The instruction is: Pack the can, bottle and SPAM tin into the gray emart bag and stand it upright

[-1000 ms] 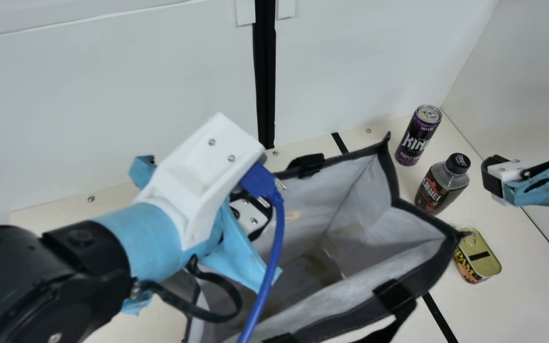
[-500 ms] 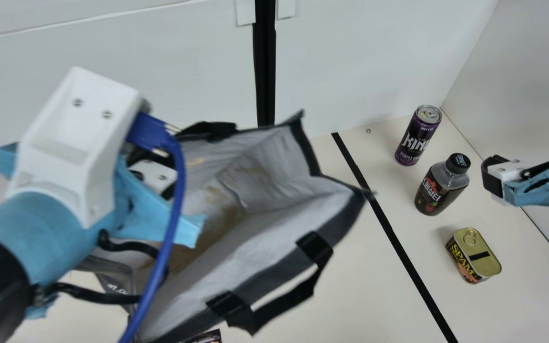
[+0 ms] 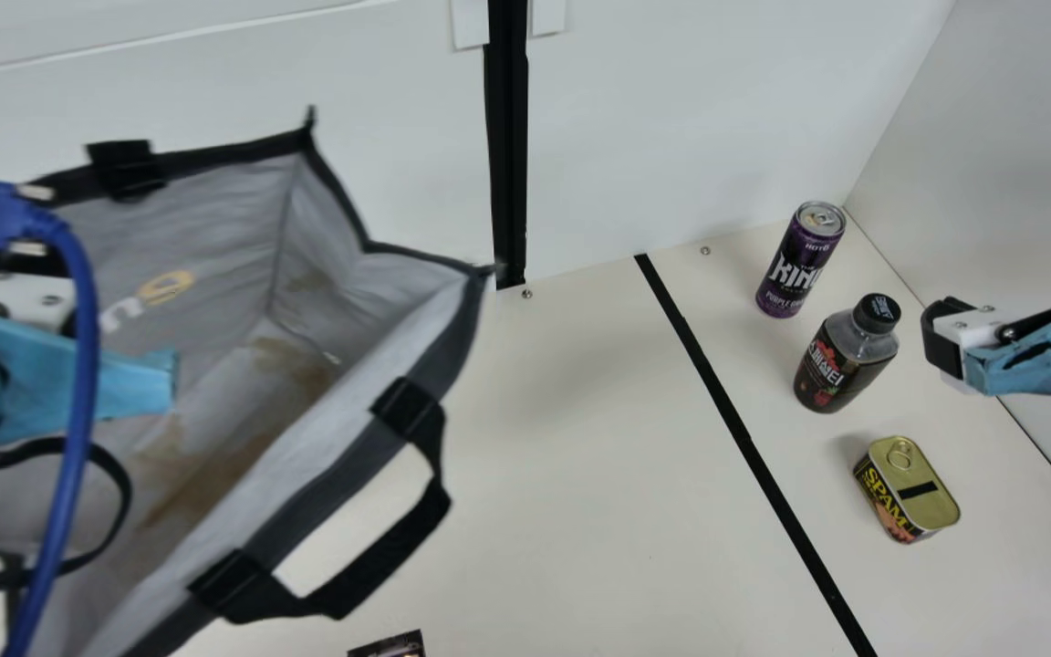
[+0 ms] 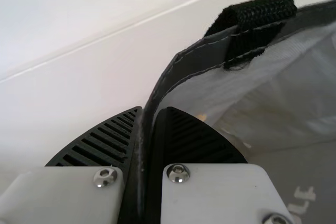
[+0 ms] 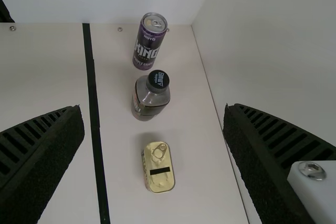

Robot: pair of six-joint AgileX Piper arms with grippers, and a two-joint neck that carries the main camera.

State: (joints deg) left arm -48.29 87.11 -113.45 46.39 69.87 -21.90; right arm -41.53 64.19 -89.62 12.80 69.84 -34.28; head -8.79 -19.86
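Pinching the rim of the gray bag [image 3: 215,210] at far left, using the left gripper [image 4: 152,111], with jaws closed tight on that thin edge. Cannot tell whether resting on the table [image 3: 580,438] or held just above. Next, near the bottom edge of the main view, a dark printed item [image 3: 389,646], partly cut off. Then, beyond the black strip [image 3: 735,420] and well apart from the bag, in a loose row: the can [image 3: 799,260], upright at the back; the bottle [image 3: 845,356], upright in the middle; the tin [image 3: 906,493], lid up, nearest the front, with its long axis roughly along the row. At far right, just beside the bottle, the right gripper [image 5: 152,107], with jaws wide apart and holding nothing. Much nearer to all three than the left one. Likely calls for reaching with the right arm, closing across the tin's short side or around the bottle, then crossing left to the bag's open mouth. Could knock over the bottle when passing.
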